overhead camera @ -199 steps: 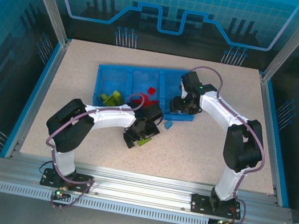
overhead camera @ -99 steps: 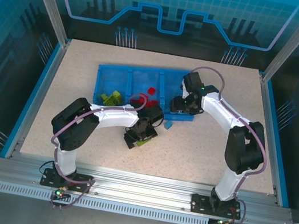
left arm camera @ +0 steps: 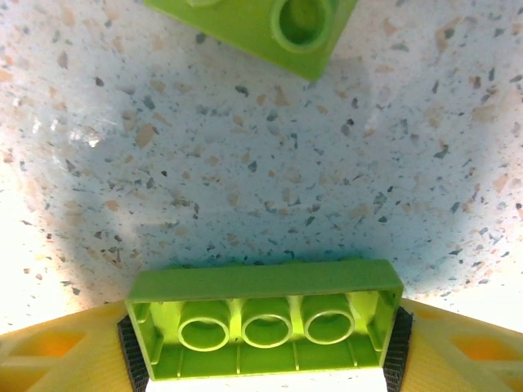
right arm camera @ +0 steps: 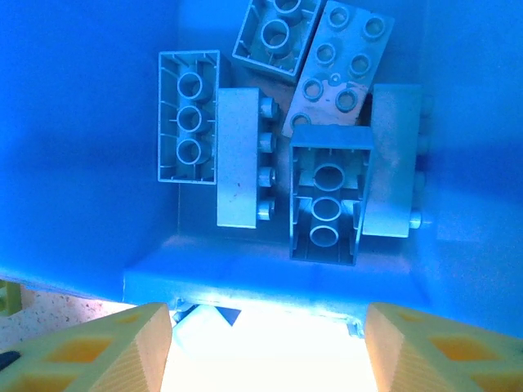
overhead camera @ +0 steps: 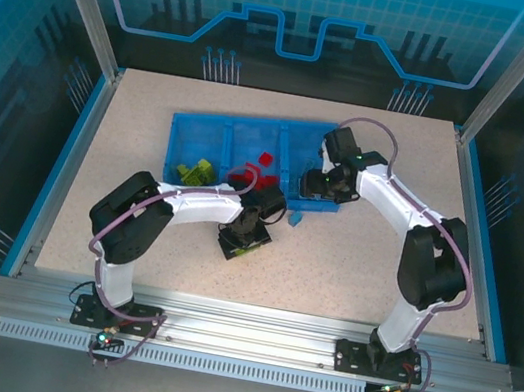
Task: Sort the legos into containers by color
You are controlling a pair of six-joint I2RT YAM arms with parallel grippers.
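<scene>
Left gripper (left arm camera: 265, 353): clamps lime-green studded plastic brick (left arm camera: 265, 327); pick secured.
Right gripper (right arm camera: 270, 347): spread, has edged back; light-blue plastic bricks (right arm camera: 327, 200) beneath.

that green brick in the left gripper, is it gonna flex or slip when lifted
Probably stiff: the green brick is a moulded shell with three tubes inside, so it should not flex. Likely light, since it looks hollow. Its glossy ends might slip a little, though the left gripper clamps both ends squarely.
</scene>
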